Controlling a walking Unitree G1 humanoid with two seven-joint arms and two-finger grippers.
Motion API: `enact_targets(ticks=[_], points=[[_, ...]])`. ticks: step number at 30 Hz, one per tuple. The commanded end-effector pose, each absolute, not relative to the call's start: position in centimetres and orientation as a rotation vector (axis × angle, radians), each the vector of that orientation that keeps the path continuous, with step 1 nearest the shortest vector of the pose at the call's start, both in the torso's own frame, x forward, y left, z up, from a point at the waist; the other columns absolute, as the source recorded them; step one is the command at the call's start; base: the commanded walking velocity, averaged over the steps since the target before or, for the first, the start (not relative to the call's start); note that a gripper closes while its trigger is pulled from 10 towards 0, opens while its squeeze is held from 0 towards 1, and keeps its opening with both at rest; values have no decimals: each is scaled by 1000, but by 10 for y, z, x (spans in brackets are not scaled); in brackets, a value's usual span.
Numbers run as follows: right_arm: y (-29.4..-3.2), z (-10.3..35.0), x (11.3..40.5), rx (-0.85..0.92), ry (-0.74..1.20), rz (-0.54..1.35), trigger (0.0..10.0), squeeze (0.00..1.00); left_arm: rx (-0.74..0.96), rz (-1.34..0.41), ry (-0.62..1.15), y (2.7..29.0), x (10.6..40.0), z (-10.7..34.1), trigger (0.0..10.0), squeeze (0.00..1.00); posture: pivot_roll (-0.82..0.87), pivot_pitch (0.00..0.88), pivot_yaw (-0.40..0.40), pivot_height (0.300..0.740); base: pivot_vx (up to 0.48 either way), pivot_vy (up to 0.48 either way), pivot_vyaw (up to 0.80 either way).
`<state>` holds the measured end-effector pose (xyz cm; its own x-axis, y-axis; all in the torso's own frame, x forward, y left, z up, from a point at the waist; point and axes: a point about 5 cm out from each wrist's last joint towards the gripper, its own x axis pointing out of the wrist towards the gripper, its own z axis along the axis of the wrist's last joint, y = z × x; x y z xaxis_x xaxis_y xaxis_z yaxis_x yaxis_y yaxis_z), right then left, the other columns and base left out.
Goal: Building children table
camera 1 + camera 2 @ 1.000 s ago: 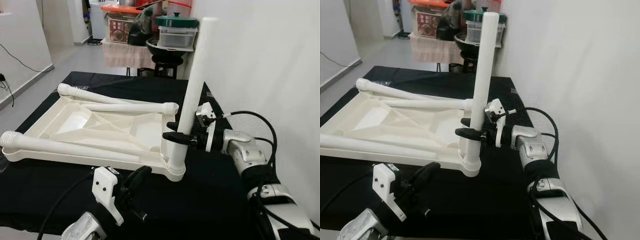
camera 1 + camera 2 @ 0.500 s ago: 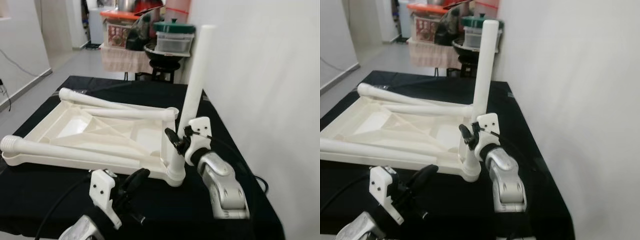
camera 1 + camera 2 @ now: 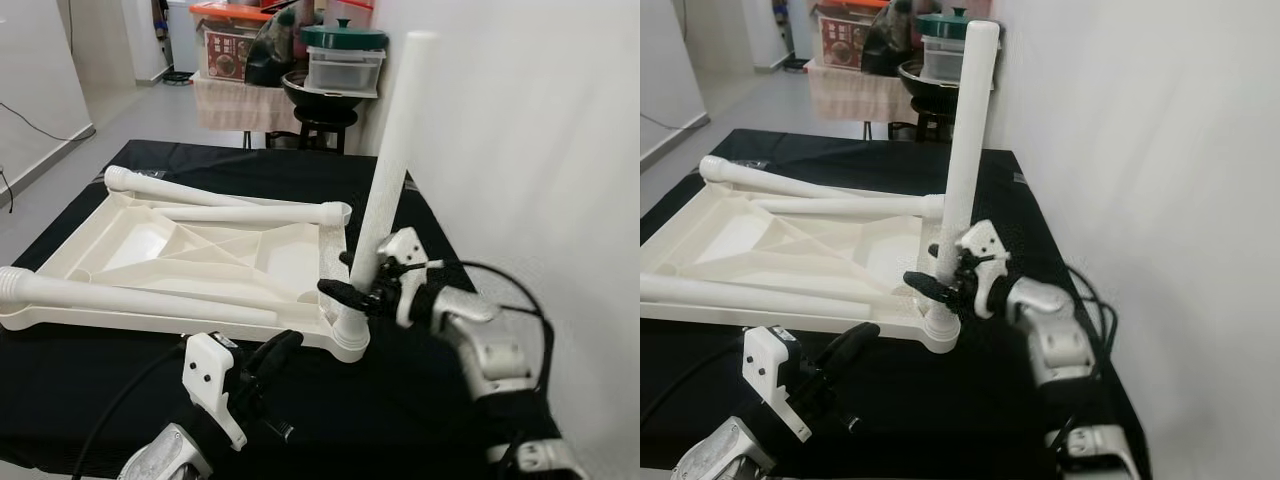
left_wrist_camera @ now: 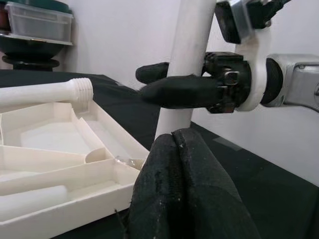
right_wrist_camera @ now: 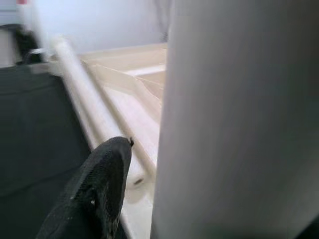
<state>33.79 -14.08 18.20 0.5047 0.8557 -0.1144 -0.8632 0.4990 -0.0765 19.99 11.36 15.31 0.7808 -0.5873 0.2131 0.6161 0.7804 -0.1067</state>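
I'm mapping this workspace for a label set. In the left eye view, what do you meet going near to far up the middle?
Left hand → upturned white tabletop → black cloth table → black stool → green-lidded container.

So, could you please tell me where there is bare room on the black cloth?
Free: the black cloth near its front edge, and the strip beyond the upturned tabletop. Crowded: the near corner, where the right gripper stands open around the upright leg, with the left gripper just in front.

A home: storage boxes (image 3: 240, 45) and a lidded pot (image 3: 345, 40) crowd the background.
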Motion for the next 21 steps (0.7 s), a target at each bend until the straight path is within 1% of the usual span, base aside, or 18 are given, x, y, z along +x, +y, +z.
enact_targets(ticks=[1, 3, 5, 7, 8, 9, 10, 12, 14, 16, 19, 21], points=[[-139, 181, 338, -123, 75, 1110, 10000, 0, -174, -650, -159, 113, 201, 150, 10000, 0, 66, 0, -119, 740, 0, 0, 0], [-142, 183, 343, -109, 85, 1133, 10000, 0, -174, -650, -159, 114, 201, 150, 10000, 0, 67, 0, -118, 740, 0, 0, 0], [-149, 191, 355, -56, 79, 1160, 10000, 0, -174, -650, -157, 114, 201, 149, 10000, 0, 76, 0, -116, 740, 0, 0, 0], [-149, 191, 355, -56, 79, 1160, 10000, 0, -174, -650, -157, 114, 201, 149, 10000, 0, 76, 0, -116, 740, 0, 0, 0], [-153, 196, 361, -41, 72, 1154, 10000, 0, -173, -650, -157, 114, 201, 150, 10000, 0, 84, 0, -118, 740, 0, 0, 0], [-153, 196, 361, -41, 72, 1154, 10000, 0, -173, -650, -157, 114, 201, 150, 10000, 0, 84, 0, -118, 740, 0, 0, 0], [-158, 201, 367, -18, 63, 1139, 0, 0, -174, -651, -156, 114, 201, 150, 10000, 0, 88, 0, -121, 740, 0, 0, 0], [-158, 201, 367, -18, 63, 1139, 0, 0, -174, -651, -156, 114, 201, 150, 10000, 0, 88, 0, -121, 740, 0, 0, 0], [-168, 208, 370, 2, 46, 1141, 0, 0, -175, -652, -156, 113, 201, 150, 10000, 0, 80, 0, -121, 740, 0, 0, 0], [-168, 208, 370, 2, 46, 1141, 0, 0, -175, -652, -156, 113, 201, 150, 10000, 0, 80, 0, -121, 740, 0, 0, 0], [-179, 209, 365, -12, 15, 1157, 0, 0, -176, -652, -159, 113, 201, 151, 10000, 0, 68, 0, -118, 740, 0, 0, 0], [-180, 207, 362, -18, 11, 1157, 0, 0, -176, -652, -161, 113, 201, 152, 10000, 0, 60, 0, -116, 740, 0, 0, 0]])
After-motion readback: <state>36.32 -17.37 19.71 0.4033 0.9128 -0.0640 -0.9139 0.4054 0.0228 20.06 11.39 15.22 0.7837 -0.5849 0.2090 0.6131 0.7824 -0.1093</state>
